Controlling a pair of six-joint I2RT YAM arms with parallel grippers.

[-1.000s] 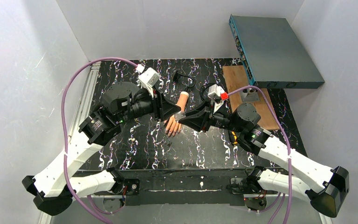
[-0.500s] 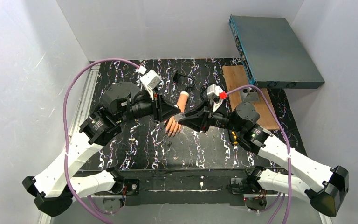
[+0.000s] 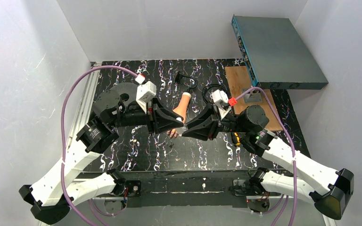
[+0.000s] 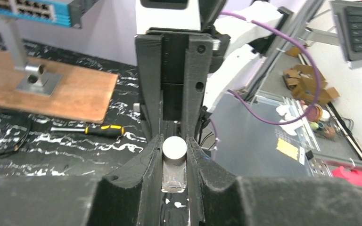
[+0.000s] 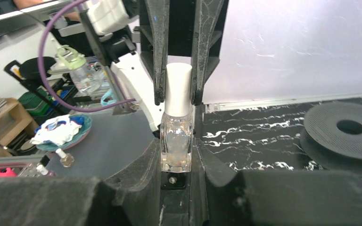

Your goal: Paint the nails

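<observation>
The flesh-coloured mannequin hand (image 3: 183,104) lies on the black marbled mat. Its fingers run under the two grippers, so the nails are hidden, apart from a bit of fingertip (image 3: 172,134). My left gripper (image 3: 176,123) and right gripper (image 3: 185,129) meet tip to tip above the hand. Between them is a small clear nail polish bottle (image 5: 175,143) with a white cap (image 5: 178,89). My right gripper (image 5: 175,139) is shut on the glass body. My left gripper (image 4: 175,141) is shut on the cap (image 4: 175,148).
A teal-grey switch box (image 3: 275,52) stands on a post over a wooden board (image 3: 238,84) at the back right. A yellow-and-black screwdriver (image 3: 236,138) lies under the right arm. There is a black round disc (image 3: 120,96) at the left and a black cable (image 3: 188,80) behind the hand.
Both grippers have moved together toward the near edge, over the mannequin's fingers, keeping the bottle between them. The left wrist has rolled, and more of the forearm shows.
</observation>
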